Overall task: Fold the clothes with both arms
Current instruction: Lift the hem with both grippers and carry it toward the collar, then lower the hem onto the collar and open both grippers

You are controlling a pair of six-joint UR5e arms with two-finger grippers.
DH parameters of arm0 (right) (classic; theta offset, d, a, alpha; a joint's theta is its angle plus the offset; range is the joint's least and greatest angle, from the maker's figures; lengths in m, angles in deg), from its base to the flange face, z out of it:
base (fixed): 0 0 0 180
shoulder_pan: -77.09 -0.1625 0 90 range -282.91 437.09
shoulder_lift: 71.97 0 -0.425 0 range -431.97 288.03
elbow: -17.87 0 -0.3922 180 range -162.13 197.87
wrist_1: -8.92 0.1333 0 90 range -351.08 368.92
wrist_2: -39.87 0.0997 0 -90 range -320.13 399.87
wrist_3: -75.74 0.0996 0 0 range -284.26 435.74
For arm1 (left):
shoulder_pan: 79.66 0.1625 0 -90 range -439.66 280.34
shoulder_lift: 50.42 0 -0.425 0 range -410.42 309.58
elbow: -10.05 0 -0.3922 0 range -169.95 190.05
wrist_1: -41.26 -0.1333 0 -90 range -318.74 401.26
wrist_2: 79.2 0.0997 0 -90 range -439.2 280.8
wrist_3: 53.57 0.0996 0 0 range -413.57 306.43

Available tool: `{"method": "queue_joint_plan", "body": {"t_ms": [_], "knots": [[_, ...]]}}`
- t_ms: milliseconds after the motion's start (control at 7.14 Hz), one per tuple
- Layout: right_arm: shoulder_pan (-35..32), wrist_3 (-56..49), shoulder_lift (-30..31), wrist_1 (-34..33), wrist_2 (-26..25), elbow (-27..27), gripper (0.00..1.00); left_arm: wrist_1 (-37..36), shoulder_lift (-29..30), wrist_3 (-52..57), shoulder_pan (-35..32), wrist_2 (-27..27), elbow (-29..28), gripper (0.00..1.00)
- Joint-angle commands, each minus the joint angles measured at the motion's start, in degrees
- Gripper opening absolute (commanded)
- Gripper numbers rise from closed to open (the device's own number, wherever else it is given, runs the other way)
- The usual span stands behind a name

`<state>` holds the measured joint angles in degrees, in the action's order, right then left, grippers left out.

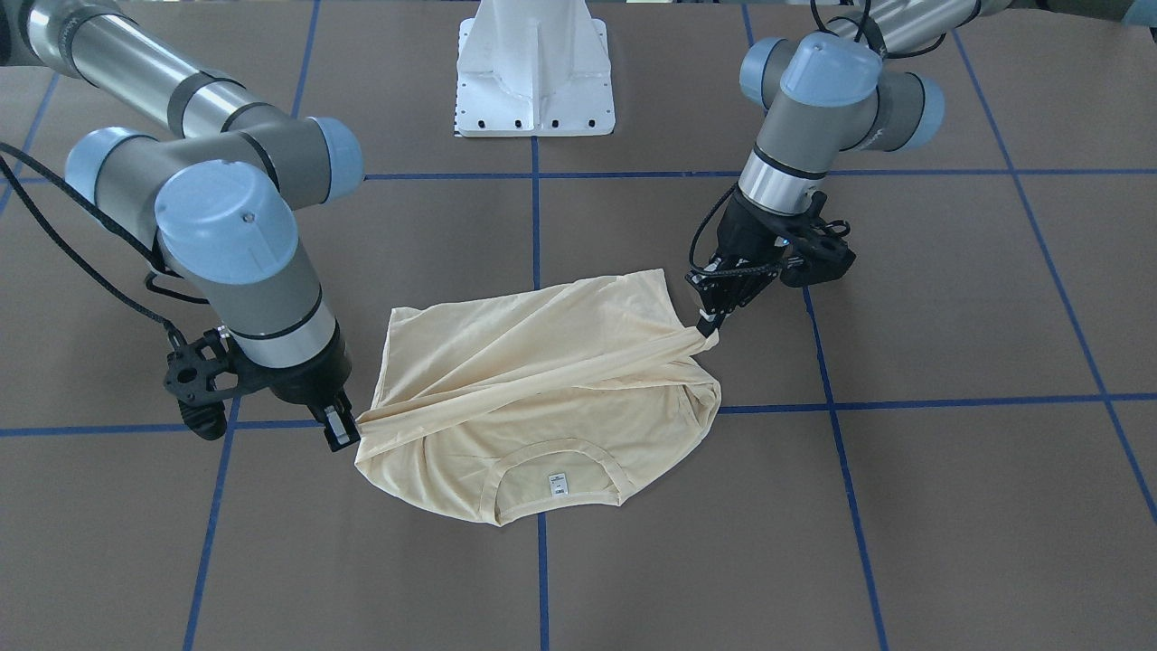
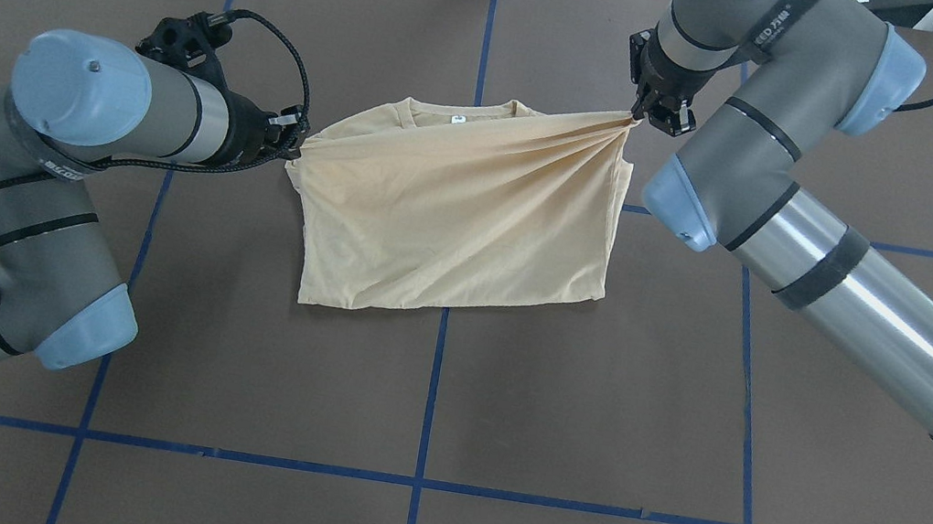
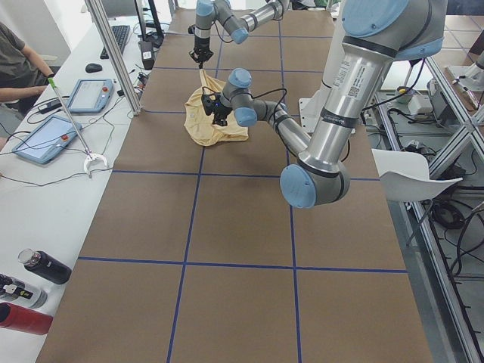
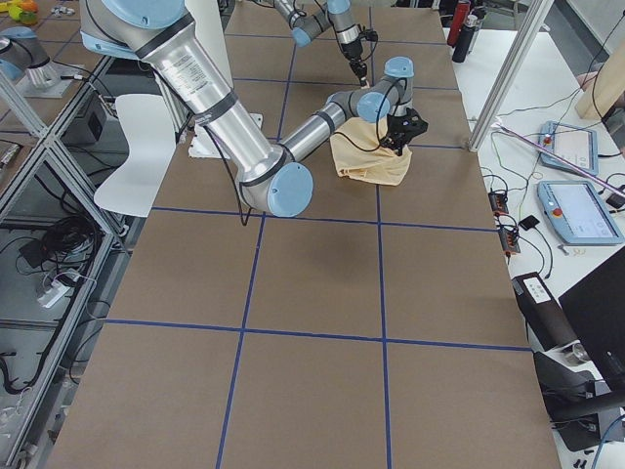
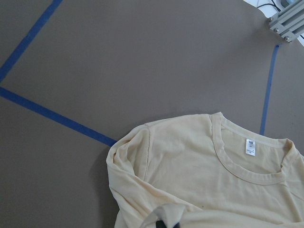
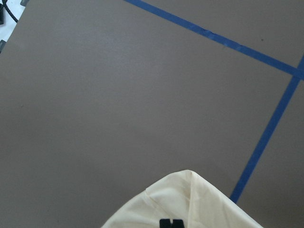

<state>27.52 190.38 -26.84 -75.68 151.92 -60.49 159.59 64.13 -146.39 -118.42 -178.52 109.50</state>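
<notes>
T-shirt (image 1: 542,380) stretched between left hand (image 1: 710,324) and right hand (image 1: 342,436), both pinching its fabric.

Cream-yellow T-shirt (image 2: 455,214) lies partly folded on the counter (image 2: 502,397) — left tool (image 2: 293,146) and right tool (image 2: 638,118) pinch opposite corners, fabric stretched between.

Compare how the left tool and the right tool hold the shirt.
The left tool points down at a tilt; the right tool points more steeply down. The right tool grips the shirt level with its collar, the left tool closer to the robot. Both are shut on cloth stretched between them.
</notes>
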Motion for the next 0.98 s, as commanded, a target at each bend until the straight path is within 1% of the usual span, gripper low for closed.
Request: {"method": "queue_joint_plan", "body": {"t_ms": [0,280,420,561,841], "knots": [[0.4,-3.3,-2.2,4.1,-2.1,7.8,0.0,4.8,2.4,0.1,-0.3,0.3,-6.8,0.0],[2.8,-3.7,-2.3,4.6,-4.1,8.7,0.0,9.4,3.0,0.1,-0.4,1.1,-11.6,0.0],[3.2,-4.1,-2.2,6.2,-4.1,9.8,0.0,10.1,3.0,0.2,-0.4,2.7,-12.6,0.0],[3.3,-4.4,-2.2,7.8,-4.1,11.0,0.0,10.2,3.0,0.1,-0.4,2.7,-13.0,0.0],[3.3,-5.0,-2.2,8.2,-4.6,11.9,0.0,10.3,3.0,0.1,-0.4,2.8,-13.4,0.0]]}}
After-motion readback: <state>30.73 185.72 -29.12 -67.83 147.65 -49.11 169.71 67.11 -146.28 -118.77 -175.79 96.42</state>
